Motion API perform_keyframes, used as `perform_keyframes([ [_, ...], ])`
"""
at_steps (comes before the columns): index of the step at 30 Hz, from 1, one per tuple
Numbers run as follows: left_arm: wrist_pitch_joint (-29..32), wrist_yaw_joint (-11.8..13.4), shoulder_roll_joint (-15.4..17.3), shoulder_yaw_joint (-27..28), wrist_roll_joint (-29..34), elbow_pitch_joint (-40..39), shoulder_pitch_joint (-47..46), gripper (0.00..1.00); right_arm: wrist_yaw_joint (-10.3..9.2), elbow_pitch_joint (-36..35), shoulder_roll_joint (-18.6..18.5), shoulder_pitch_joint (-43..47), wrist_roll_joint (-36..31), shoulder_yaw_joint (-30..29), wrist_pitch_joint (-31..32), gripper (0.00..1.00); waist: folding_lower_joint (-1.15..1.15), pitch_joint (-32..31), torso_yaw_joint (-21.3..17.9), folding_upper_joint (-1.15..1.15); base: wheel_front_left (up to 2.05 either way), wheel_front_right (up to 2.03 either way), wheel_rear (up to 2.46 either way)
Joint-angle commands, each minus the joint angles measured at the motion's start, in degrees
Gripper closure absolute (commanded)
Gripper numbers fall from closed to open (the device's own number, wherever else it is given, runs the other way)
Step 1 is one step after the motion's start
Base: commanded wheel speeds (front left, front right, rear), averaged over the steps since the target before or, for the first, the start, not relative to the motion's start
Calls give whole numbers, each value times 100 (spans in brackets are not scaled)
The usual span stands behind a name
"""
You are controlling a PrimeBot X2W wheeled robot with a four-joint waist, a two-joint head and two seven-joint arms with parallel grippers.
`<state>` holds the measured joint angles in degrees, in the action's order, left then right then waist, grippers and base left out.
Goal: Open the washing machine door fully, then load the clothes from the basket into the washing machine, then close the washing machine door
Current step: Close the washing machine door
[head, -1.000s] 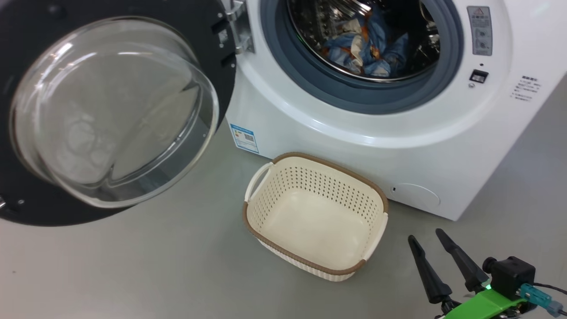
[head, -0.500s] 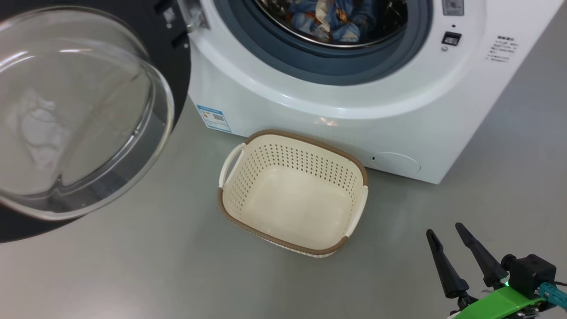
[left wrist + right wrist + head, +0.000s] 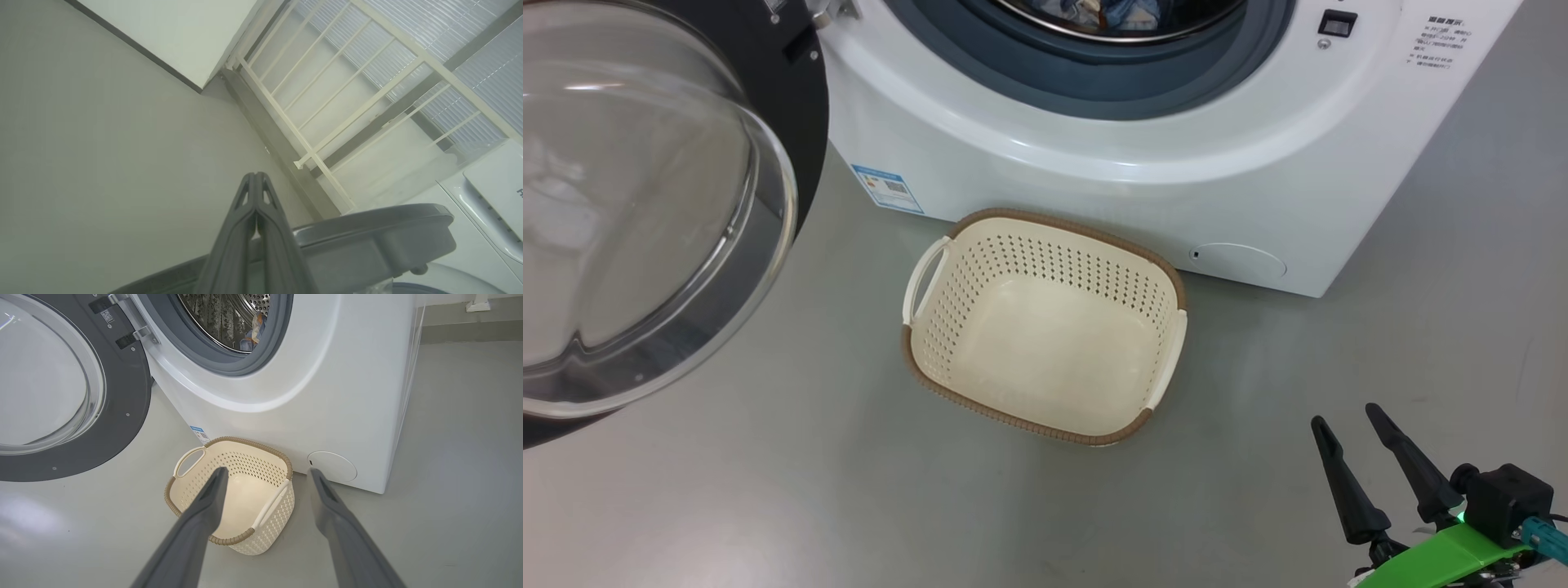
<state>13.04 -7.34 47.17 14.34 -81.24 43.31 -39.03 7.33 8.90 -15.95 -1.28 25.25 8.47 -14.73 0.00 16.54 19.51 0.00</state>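
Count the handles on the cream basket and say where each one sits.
2. One handle is at the basket's left end, nearer the open door; the other handle is at its right end, nearer the right pincer. None seems hidden.

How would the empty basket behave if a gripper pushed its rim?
The basket is probably light: it is empty, thin perforated plastic. On the smooth grey floor it would likely slide rather than tip, since it sits low and wide. Its walls may flex a little.
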Motion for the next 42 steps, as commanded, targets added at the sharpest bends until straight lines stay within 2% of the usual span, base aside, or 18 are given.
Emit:
perform_keyframes([
  [1, 138, -14, 536, 107, -41, -31, -138, 100, 16, -143, -75, -65, -41, 116, -27, 0, 0, 31, -2, 0, 0, 0, 0],
  [6, 868, -14, 561, -75, -300, 150, -197, 100, 16, -150, -110, -106, -50, 138, -27, 0, 0, 85, -15, 0, 0, 0, 0],
  [26, 2370, -14, 489, -437, -749, 138, -151, 100, 16, -113, -39, -155, -43, 125, -27, 0, 0, -11, -9, 0, 0, 0, 0],
  [42, 3111, -14, 486, -531, -951, -417, 115, 100, 16, -97, 63, -125, -30, 101, -27, 0, 0, -226, 0, 0, 0, 0, 0],
])
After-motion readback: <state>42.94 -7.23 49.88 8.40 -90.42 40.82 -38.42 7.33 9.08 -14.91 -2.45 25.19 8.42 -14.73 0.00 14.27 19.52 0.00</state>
